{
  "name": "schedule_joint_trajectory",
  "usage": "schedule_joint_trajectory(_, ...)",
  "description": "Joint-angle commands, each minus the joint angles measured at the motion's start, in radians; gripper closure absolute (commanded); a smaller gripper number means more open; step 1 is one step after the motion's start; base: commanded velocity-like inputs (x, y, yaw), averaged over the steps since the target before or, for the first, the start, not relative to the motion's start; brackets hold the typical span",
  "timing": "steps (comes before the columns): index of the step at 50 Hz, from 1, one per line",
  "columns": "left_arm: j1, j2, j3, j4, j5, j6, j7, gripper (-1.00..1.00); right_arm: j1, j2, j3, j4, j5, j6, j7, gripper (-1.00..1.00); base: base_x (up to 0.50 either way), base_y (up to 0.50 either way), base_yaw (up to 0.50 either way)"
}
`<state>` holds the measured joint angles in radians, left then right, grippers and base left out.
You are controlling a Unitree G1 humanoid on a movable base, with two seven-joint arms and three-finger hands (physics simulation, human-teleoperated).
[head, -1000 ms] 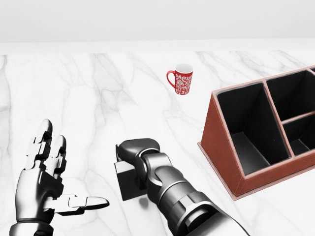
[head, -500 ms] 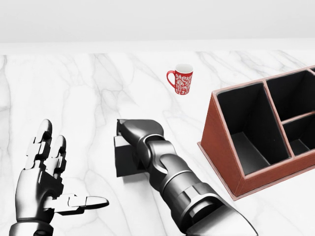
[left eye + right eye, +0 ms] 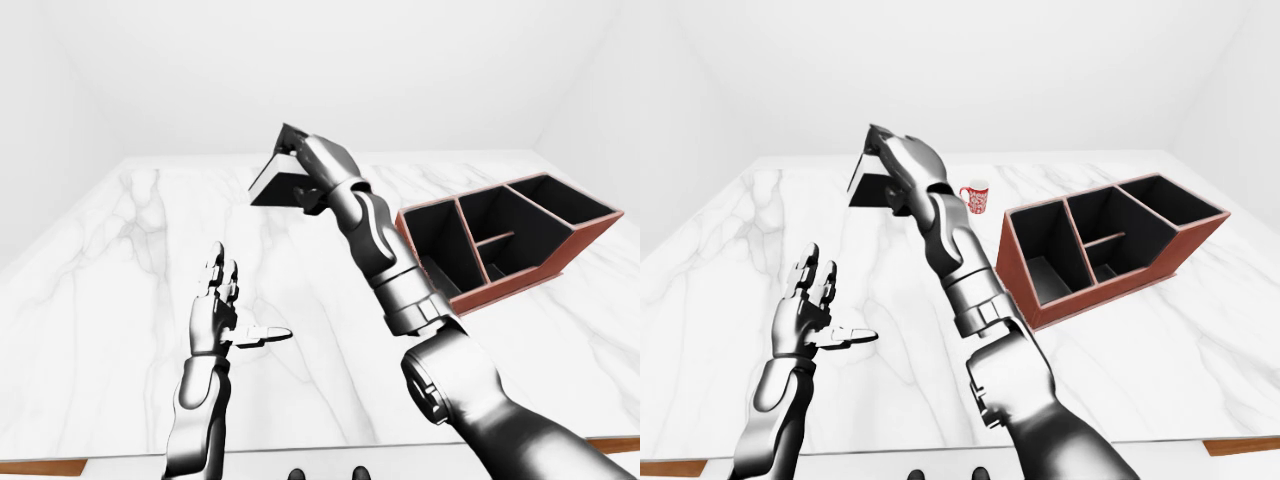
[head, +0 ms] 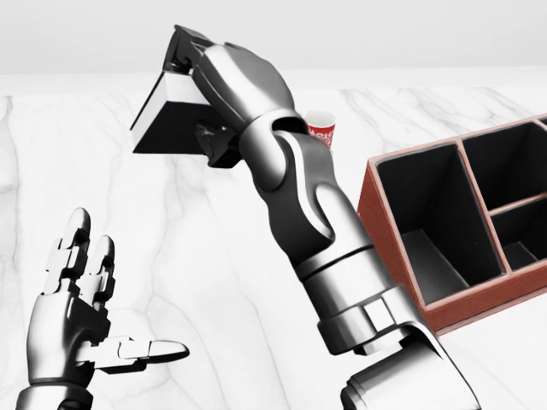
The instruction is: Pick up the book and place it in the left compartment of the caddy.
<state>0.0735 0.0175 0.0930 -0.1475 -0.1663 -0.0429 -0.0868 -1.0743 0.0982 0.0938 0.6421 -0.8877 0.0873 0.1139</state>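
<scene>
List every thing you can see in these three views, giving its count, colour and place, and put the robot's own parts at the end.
Book: one, black, lifted off the table, tilted, top left of the head view, held in the right hand.
Mug: one, red with white pattern, standing on the table left of the caddy in the right-eye view, partly hidden by the arm in the head view.
Caddy: one, reddish-brown outside, black inside, several compartments, on the table at the view's right.
Table: one, white marble with grey veins, filling the middle of every view.
Right hand: one, dark metallic, closed on the book's right side.
Left hand: one, silver and black, fingers spread, bottom left of the head view, holding nothing.
</scene>
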Motion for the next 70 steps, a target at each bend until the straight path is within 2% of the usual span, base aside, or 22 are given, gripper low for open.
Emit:
schedule_joint_trajectory(1, -0.005, 0.001, 0.0, 0.011, 0.002, -0.002, 0.003, -1.0, 0.06, -0.06, -0.058, -0.479, 0.112, 0.0, 0.003, 1.0, 0.0, 0.0, 0.0)
schedule_joint_trajectory(6, -0.006, 0.001, -0.001, 0.005, 0.003, 0.007, 0.005, -1.0, 0.114, -0.101, -0.063, -0.62, 0.17, 0.0, -0.008, 1.0, 0.0, 0.0, 0.0)
schedule_joint_trajectory(11, -0.006, 0.002, -0.001, 0.006, 0.003, 0.009, 0.004, -1.0, 0.184, -0.133, -0.105, -0.782, 0.247, 0.0, -0.051, 1.0, 0.0, 0.0, 0.0)
schedule_joint_trajectory(15, -0.008, 0.002, 0.0, 0.015, 0.003, 0.003, 0.003, -1.0, 0.25, -0.177, -0.118, -0.895, 0.294, 0.0, -0.063, 1.0, 0.0, 0.0, 0.0)
schedule_joint_trajectory(20, -0.008, 0.002, 0.0, 0.008, 0.005, 0.014, 0.009, -1.0, 0.364, -0.216, -0.158, -1.009, 0.357, 0.0, -0.094, 1.0, 0.0, 0.0, 0.0)
schedule_joint_trajectory(23, -0.009, 0.002, 0.001, 0.015, 0.006, 0.01, 0.009, -1.0, 0.419, -0.216, -0.192, -1.048, 0.405, 0.0, -0.132, 1.0, 0.0, 0.0, 0.0)
schedule_joint_trajectory(27, -0.01, 0.002, 0.001, 0.016, 0.007, 0.011, 0.011, -1.0, 0.482, -0.178, -0.291, -1.087, 0.508, 0.0, -0.23, 1.0, 0.0, 0.0, 0.0)
schedule_joint_trajectory(34, -0.006, 0.002, 0.001, 0.006, 0.007, 0.02, 0.013, -1.0, 0.589, -0.194, -0.325, -1.104, 0.658, 0.0, -0.373, 1.0, 0.0, 0.0, 0.0)
schedule_joint_trajectory(39, -0.008, 0.002, 0.002, 0.014, 0.007, 0.013, 0.013, -1.0, 0.67, -0.177, -0.367, -1.091, 0.745, 0.0, -0.486, 1.0, 0.0, 0.0, 0.0)
schedule_joint_trajectory(44, -0.01, 0.002, 0.002, 0.02, 0.007, 0.01, 0.013, -1.0, 0.737, -0.189, -0.379, -1.061, 0.826, 0.0, -0.543, 1.0, 0.0, 0.0, 0.0)
schedule_joint_trajectory(46, -0.008, 0.002, 0.001, 0.012, 0.007, 0.016, 0.014, -1.0, 0.76, -0.193, -0.386, -1.056, 0.853, 0.0, -0.554, 1.0, 0.0, 0.0, 0.0)
schedule_joint_trajectory(47, -0.01, 0.002, 0.002, 0.021, 0.007, 0.01, 0.013, -1.0, 0.777, -0.193, -0.393, -1.048, 0.862, 0.0, -0.563, 1.0, 0.0, 0.0, 0.0)
schedule_joint_trajectory(51, -0.012, 0.002, 0.002, 0.025, 0.008, 0.008, 0.014, -1.0, 0.81, -0.201, -0.398, -1.028, 0.881, 0.0, -0.586, 1.0, 0.0, 0.0, 0.0)
schedule_joint_trajectory(61, -0.01, 0.002, 0.001, 0.02, 0.008, 0.01, 0.015, -1.0, 0.847, -0.22, -0.399, -0.981, 0.874, 0.0, -0.624, 1.0, 0.0, 0.0, 0.0)
schedule_joint_trajectory(67, -0.005, 0.001, 0.0, 0.009, 0.008, 0.017, 0.016, -1.0, 0.858, -0.249, -0.392, -1.011, 0.791, 0.0, -0.623, 1.0, 0.0, 0.0, 0.0)
schedule_joint_trajectory(70, -0.007, 0.001, 0.001, 0.02, 0.009, 0.008, 0.014, -1.0, 0.858, -0.248, -0.389, -1.013, 0.76, 0.0, -0.599, 1.0, 0.0, 0.0, 0.0)
